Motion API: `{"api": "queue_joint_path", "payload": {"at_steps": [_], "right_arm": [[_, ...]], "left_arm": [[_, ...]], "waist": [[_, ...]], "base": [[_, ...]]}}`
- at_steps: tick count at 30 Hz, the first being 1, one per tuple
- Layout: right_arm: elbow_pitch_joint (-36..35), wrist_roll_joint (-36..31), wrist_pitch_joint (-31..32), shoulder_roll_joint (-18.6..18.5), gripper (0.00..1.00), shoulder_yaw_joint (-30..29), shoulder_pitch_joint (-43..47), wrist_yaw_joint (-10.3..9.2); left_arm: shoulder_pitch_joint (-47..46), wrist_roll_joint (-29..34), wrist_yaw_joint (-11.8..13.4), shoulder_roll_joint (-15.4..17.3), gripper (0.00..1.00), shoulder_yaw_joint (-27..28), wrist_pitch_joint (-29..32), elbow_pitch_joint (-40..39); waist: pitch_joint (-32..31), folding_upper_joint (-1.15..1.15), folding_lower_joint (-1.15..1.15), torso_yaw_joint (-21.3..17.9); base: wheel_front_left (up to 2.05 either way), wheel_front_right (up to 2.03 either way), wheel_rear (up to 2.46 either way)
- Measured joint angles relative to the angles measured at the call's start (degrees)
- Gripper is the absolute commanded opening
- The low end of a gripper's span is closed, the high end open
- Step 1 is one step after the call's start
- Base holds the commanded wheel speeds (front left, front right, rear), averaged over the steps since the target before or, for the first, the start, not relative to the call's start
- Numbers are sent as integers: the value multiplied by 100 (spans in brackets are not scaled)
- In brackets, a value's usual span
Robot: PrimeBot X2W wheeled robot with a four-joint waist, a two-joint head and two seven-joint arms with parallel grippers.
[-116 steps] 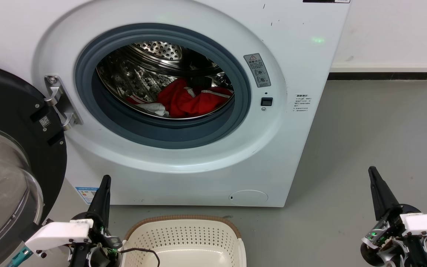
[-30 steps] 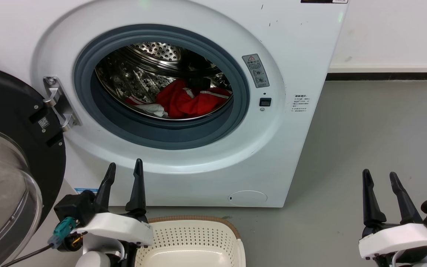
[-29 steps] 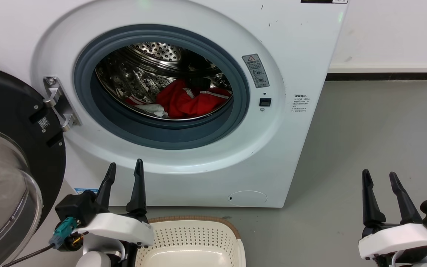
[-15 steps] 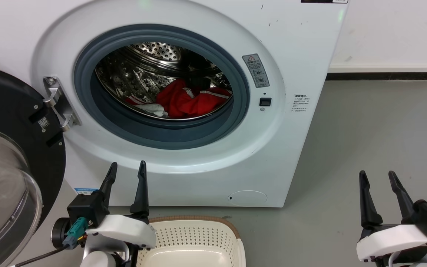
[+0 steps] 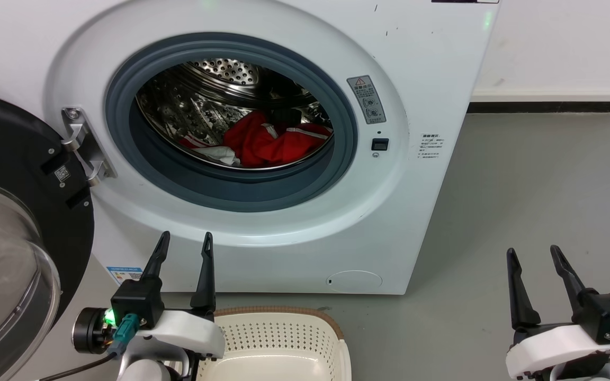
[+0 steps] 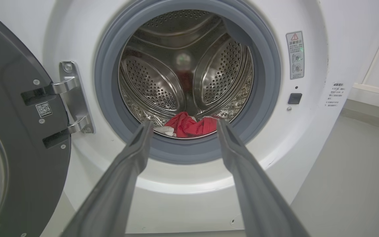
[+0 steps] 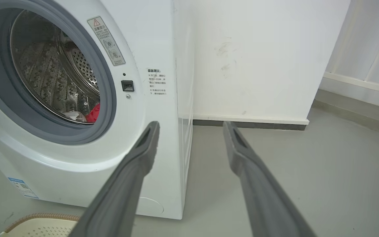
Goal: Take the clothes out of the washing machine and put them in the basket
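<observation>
**Item 1: clothes.** Soft bright red fabric garments with white stripes and trim [image 5: 270, 144]. They lie bunched in a low heap at the bottom of the shiny perforated steel drum [image 5: 194, 106], behind the grey rubber porthole rim [image 5: 125, 132] of the large white front-loading washing machine [image 5: 421, 79]. The black-framed glass door [image 5: 19, 159] is swung wide open on the left.
Handling (judged): light, limp and not fragile. Likely to drape, trail and drag over the rubber lip. Best hold is a deep pinch on a raised fold at the top of the heap.

**Item 2: basket.** Small cream perforated plastic laundry basket with a brown woven-look rim [image 5: 278, 310]. It stands on the grey floor [image 5: 522, 185] in front of the machine, below the porthole.

**Item 3: left gripper** [image 5: 186, 235]. Two long dark fingers, spread apart and holding nothing. It sits below the porthole, just beside the basket. Its wrist view frames the red heap between the fingers.

**Item 4: right gripper** [image 5: 532, 250]. Fingers apart, nothing held. It is over the floor to the right of the machine, well apart from the clothes
</observation>
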Motion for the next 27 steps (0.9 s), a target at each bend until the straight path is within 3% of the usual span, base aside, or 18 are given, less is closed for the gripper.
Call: {"api": "queue_joint_path", "payload": {"at_steps": [15,27], "right_arm": [[-97,-610,-119,0,100,35,10,0],[-87,-563,-125,0,100,43,10,0]], "left_arm": [[-4,435,66,-10,100,40,-149,63],[-3,288,15,-62,100,157,-162,87]], "waist": [[33,0,0,-34],[103,0,0,-20]], "base": [[0,0,0],[0,0,0]]}}
